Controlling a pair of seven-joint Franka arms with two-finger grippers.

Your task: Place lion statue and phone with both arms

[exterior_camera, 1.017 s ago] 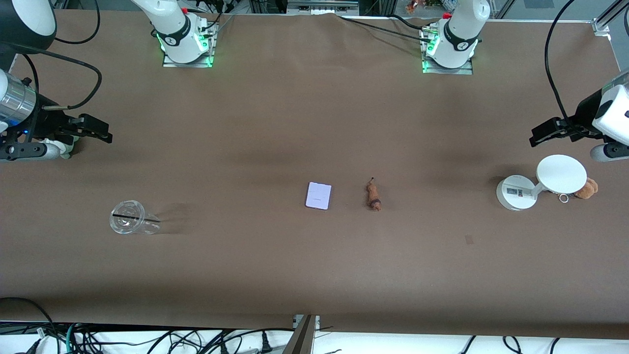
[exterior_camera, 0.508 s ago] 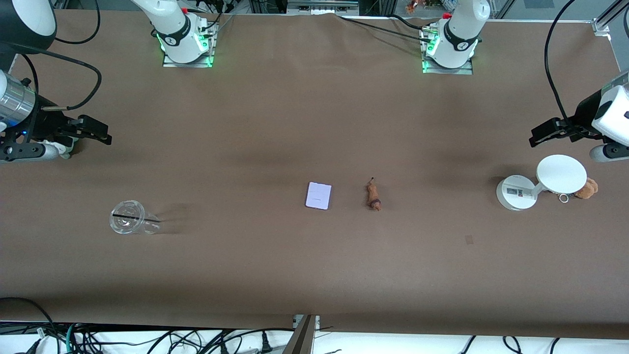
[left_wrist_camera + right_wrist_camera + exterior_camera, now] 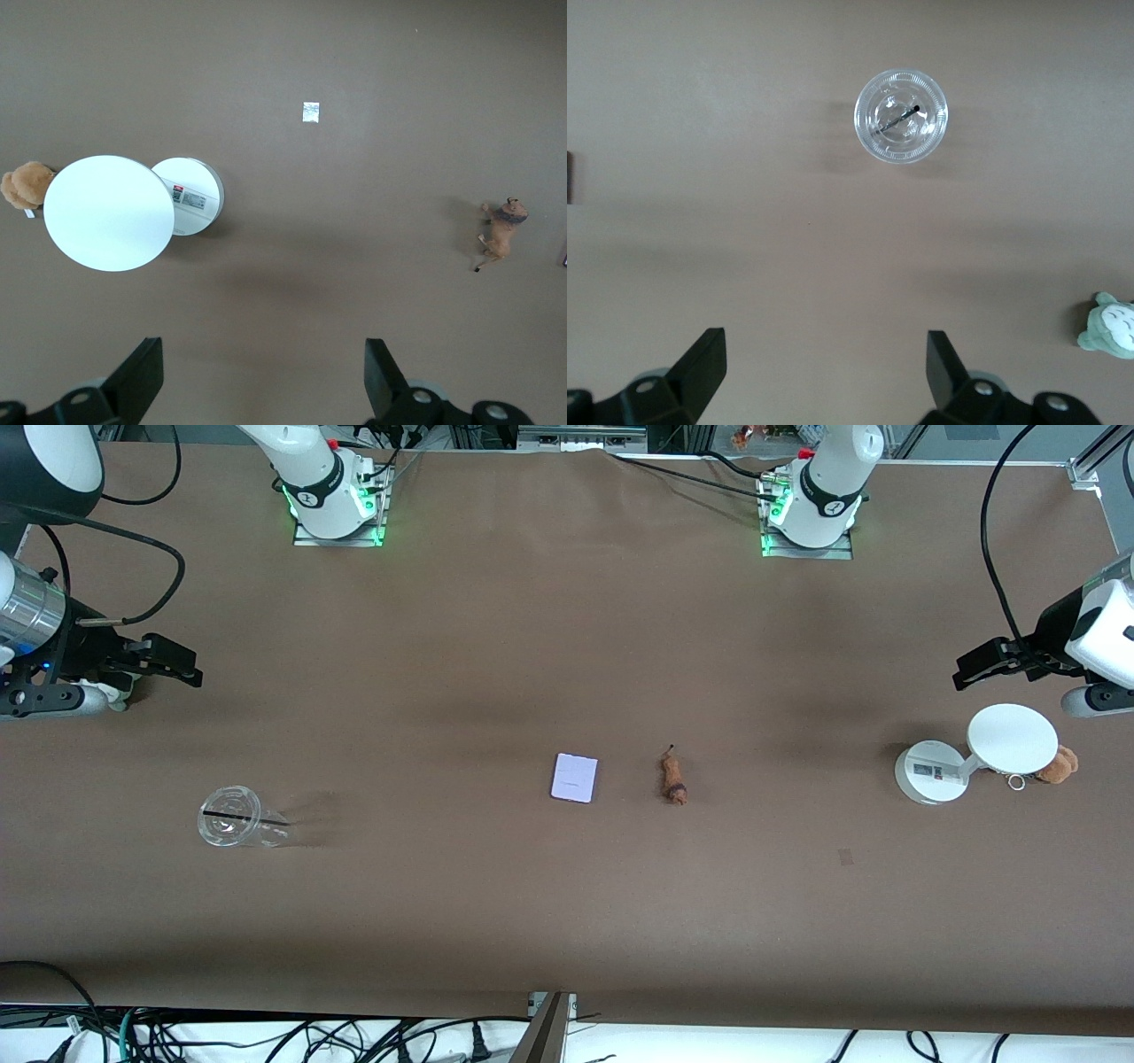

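Note:
The lion statue (image 3: 674, 779), a tiny orange-brown figurine with a dark band, lies on the brown table near its middle; it also shows in the left wrist view (image 3: 500, 232). The phone (image 3: 574, 778), a pale lavender rectangle, lies flat beside it toward the right arm's end. My left gripper (image 3: 974, 666) is open and empty, up over the table's left-arm end above the white stand (image 3: 974, 757); its jaws stand wide apart in the left wrist view (image 3: 263, 372). My right gripper (image 3: 173, 660) is open and empty over the right arm's end (image 3: 824, 367).
A white stand with a disc top (image 3: 109, 212) and a brown plush with a keyring (image 3: 1057, 764) sit at the left arm's end. A clear lidded cup with a straw (image 3: 232, 816) stands at the right arm's end (image 3: 901, 116), and a pale green plush (image 3: 1112, 325) lies nearby.

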